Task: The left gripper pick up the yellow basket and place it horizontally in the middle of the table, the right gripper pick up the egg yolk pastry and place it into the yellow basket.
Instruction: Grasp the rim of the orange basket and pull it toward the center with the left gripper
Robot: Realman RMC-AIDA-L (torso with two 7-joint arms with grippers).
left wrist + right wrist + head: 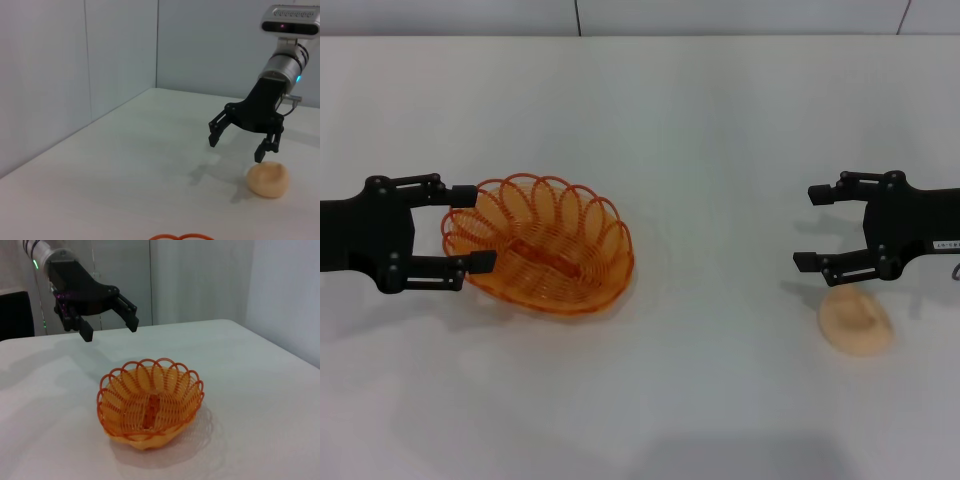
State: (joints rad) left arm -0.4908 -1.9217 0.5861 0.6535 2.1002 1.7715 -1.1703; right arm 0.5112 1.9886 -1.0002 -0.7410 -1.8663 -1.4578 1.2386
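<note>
The yellow basket sits upright on the white table, left of centre. It also shows in the right wrist view, and a bit of its rim shows in the left wrist view. My left gripper is open and empty at the basket's left rim. In the right wrist view the left gripper hangs above and beyond the basket, not touching it. The egg yolk pastry lies on the table at the right. My right gripper is open and empty, raised just beside the pastry, as the left wrist view shows.
The table's far edge meets a pale wall. Bare tabletop lies between the basket and the pastry.
</note>
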